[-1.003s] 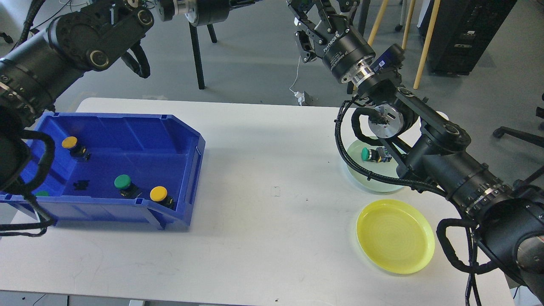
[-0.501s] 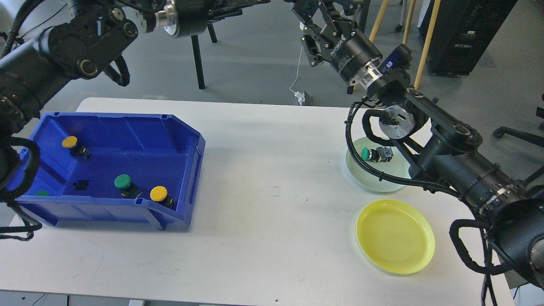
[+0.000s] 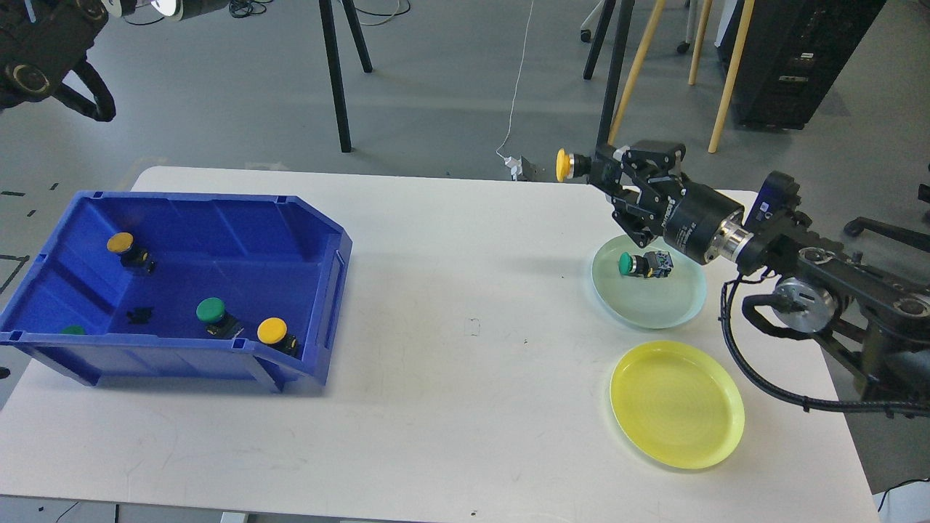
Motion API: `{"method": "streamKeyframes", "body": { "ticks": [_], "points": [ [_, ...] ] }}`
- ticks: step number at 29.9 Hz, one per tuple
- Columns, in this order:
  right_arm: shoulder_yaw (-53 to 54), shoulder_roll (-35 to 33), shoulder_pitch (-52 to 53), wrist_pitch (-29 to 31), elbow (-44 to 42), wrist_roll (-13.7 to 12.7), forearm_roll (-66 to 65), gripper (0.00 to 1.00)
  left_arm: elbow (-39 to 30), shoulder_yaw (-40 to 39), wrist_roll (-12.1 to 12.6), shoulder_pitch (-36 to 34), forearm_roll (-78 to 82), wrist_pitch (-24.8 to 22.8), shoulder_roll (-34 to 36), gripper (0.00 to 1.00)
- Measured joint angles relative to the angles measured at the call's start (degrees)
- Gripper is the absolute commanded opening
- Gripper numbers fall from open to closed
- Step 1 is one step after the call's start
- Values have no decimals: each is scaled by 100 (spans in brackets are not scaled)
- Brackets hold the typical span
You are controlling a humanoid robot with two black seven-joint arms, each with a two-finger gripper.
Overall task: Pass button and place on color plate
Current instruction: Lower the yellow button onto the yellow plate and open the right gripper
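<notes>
My right gripper [image 3: 590,168] is shut on a yellow button [image 3: 563,165] and holds it in the air above the table's far edge, left of the pale green plate [image 3: 683,305]. A green button [image 3: 642,264] lies on its side on that green plate. The yellow plate [image 3: 677,404] at the front right holds nothing. The blue bin [image 3: 312,305] at the left holds two yellow buttons [image 3: 119,243] [image 3: 272,330] and a green button [image 3: 210,311]. My left arm [image 3: 43,58] is at the top left corner; its gripper is out of view.
The white table [image 3: 450,392] is bare between bin and plates. A small black part [image 3: 138,315] and a green cap [image 3: 71,330] lie in the bin. Chair legs and wooden poles stand on the floor behind the table.
My right arm has swung down from high up to just above the green plate, with the yellow button now visible in its gripper. My left arm has pulled back to the top left.
</notes>
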Motion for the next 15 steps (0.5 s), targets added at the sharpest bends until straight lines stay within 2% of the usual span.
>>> {"method": "streamKeyframes", "body": {
  "ticks": [5,15],
  "points": [
    [-322,-763,-790,-59,895,-1,-36,9,2,-11,0,-63,-91,0,-50,99],
    [-303,-1880,-2070,-88,1664,68,-60,11,0,-20,0,-131,-112,-1,-327,99]
  ]
}}
